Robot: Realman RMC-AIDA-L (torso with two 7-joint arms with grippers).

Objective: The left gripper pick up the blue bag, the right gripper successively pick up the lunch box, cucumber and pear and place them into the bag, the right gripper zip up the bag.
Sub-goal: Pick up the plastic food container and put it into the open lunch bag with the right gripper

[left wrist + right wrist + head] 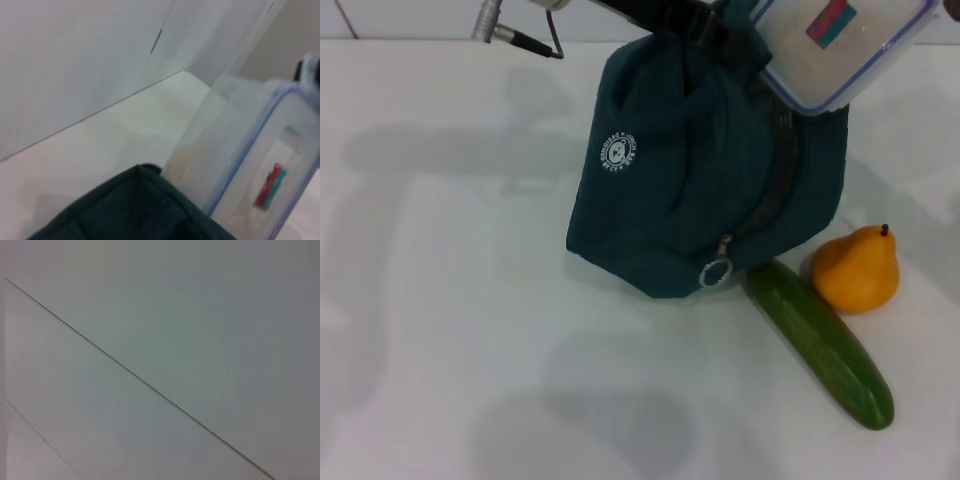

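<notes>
The blue bag [700,170] stands on the white table, its top pulled up at the upper edge of the head view, where my left gripper [665,15] is shut on it. The clear lunch box [840,45] with its blue-rimmed lid hangs tilted in the air over the bag's top right corner. In the left wrist view the lunch box [260,165] is right beside the bag's rim [135,210], and a dark bit of my right gripper [306,70] shows at the box's far edge. The cucumber [820,345] and pear [857,270] lie on the table to the right of the bag.
The bag's metal ring zipper pull [717,272] hangs at its lower front. The left arm's silver section [490,20] shows at the top left. The right wrist view holds only a white wall panel [160,340] with a seam.
</notes>
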